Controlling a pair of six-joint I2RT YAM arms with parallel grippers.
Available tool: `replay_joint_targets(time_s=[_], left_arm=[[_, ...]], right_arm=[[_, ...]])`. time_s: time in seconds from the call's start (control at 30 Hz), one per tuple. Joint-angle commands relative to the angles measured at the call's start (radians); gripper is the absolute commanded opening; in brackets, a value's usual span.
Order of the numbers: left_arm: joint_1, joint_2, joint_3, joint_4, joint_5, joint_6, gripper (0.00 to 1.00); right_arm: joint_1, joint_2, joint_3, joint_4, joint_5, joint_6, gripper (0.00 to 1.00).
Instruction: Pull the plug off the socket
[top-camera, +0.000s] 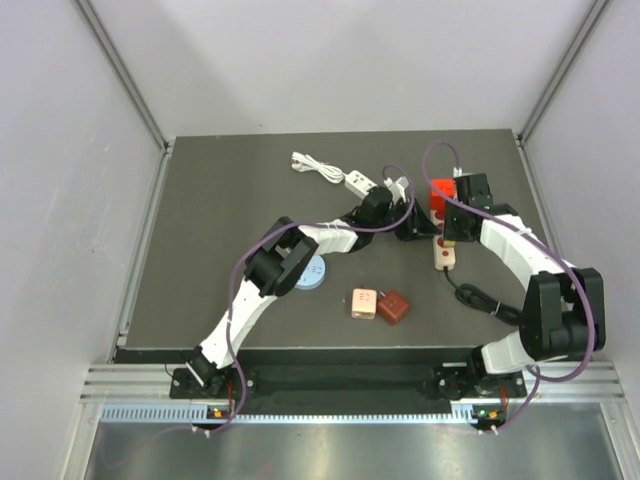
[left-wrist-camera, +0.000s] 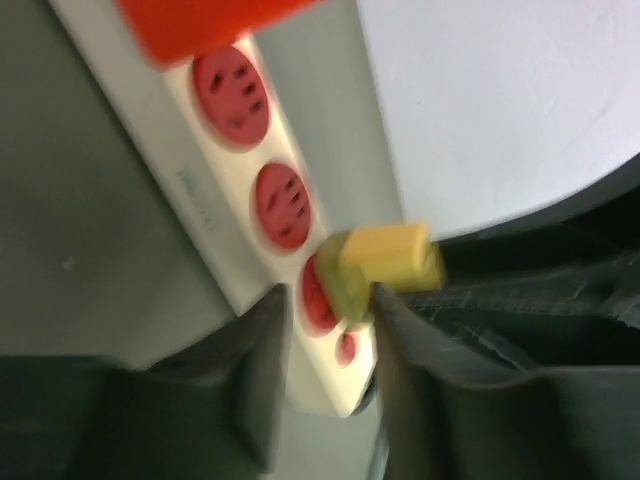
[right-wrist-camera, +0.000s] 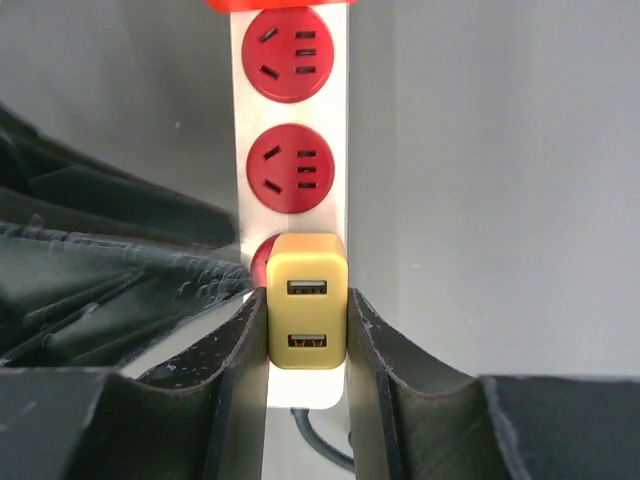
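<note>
Dark counter (top-camera: 220, 200) is carrying the strip (top-camera: 443, 252) at right of centre, with the yellow plug (right-wrist-camera: 306, 300) sitting in a socket near its cord end. The right gripper (right-wrist-camera: 306, 312) is pinching the plug, fingers closed on both flanks. The left gripper (left-wrist-camera: 328, 300) is beside the strip; whether it is clamping, I cannot tell. The grasp seems made. Next comes a straight pull with the strip held down. An orange plug (top-camera: 441, 193) is crowding the strip's upper end, and cubes (top-camera: 394, 307) are lying close together.

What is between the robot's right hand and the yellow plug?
Nothing visible. The right gripper has a finger touching each side of the yellow plug, which sits in the white power strip.
</note>
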Motion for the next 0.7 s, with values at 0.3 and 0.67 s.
replay_joint_targets(time_s=[0.3, 0.67], left_arm=[[0.026, -0.145, -0.313, -0.001, 0.198, -0.003, 0.69], [0.015, 0.006, -0.218, 0.477, 0.25, -0.405, 0.73]], right_arm=[[-0.028, -0.101, 0.078, 0.194, 0.006, 0.06, 0.0], [-0.028, -0.099, 0.032, 0.226, -0.048, 0.089, 0.0]])
